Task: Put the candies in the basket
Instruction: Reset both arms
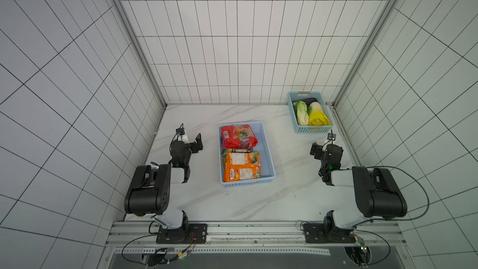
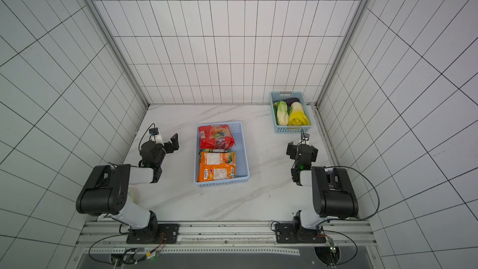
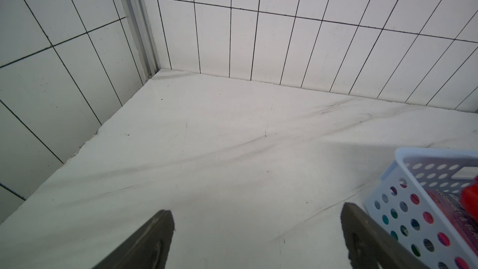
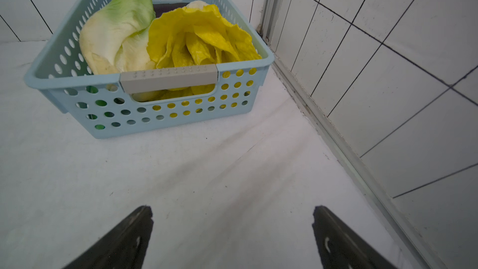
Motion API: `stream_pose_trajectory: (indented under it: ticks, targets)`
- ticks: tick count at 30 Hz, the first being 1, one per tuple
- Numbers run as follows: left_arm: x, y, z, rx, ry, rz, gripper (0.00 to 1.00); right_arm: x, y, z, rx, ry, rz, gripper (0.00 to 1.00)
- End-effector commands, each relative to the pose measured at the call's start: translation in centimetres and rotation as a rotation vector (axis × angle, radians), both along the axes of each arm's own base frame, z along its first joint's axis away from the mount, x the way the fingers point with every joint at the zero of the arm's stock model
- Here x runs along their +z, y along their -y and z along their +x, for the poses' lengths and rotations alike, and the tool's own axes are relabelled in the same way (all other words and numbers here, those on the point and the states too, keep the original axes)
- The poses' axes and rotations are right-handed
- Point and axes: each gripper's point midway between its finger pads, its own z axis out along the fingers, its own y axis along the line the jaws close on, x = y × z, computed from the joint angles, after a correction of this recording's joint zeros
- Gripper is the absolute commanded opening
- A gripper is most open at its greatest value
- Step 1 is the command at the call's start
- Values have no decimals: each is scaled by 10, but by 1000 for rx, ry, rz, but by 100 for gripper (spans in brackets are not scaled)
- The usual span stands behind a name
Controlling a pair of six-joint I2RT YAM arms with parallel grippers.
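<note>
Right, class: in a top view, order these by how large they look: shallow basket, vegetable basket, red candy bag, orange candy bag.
1. shallow basket
2. vegetable basket, though it sits farther away
3. red candy bag and orange candy bag: too alike to rank

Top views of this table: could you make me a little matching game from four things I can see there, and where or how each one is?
Things:
1. red glossy plastic candy bag
2. orange glossy plastic candy bag
3. yellow leafy vegetable
4. left gripper

Places or states:
A. in the smaller, deeper blue plastic basket
B. open, holding nothing
C. far end of the large shallow pale blue plastic basket
D. near end of that basket, toward the arm bases

Pairs: 1-C, 2-D, 3-A, 4-B
</note>
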Motion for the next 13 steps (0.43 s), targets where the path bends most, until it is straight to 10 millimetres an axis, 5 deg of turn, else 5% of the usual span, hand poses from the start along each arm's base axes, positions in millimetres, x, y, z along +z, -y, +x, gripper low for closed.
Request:
stream_pose_trajectory:
  ticks: [1, 13]
  targets:
    - [-1, 0, -1, 5, 10, 5, 98, 8, -2, 6, 6, 21, 22, 99]
    - [-2, 0, 0, 7, -27, -1, 98, 11, -2, 6, 7, 34, 17, 99]
